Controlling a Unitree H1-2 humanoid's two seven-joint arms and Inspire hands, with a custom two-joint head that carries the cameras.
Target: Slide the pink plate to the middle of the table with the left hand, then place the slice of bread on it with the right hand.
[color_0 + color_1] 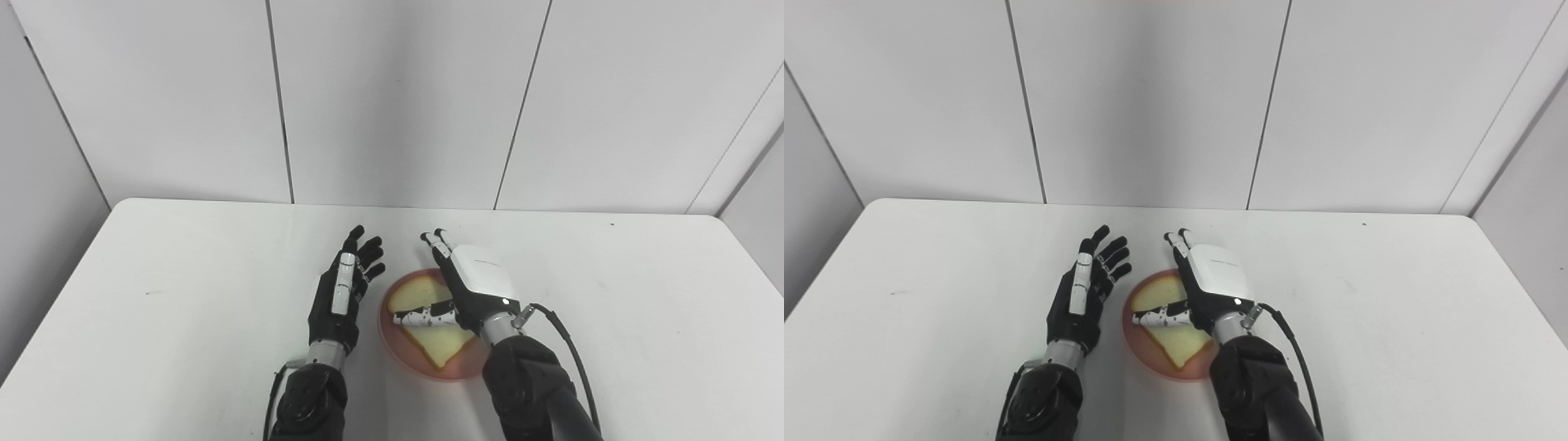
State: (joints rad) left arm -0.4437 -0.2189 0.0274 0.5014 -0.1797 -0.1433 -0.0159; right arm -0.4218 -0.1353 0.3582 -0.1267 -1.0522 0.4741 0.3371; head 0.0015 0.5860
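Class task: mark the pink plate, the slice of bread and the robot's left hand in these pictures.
pink plate (398, 355), left eye view, near-left rim.
slice of bread (438, 348), left eye view, lower half of the slice.
left hand (343, 291), left eye view, its middle, beside the plate.

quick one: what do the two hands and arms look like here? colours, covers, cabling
Left hand: all black, with a white strip along one finger and a silver wrist ring. Right hand: black, with a white cover plate bearing small grey lettering, and black-and-white fingers. Both forearms are black; a black cable loops from the right wrist.
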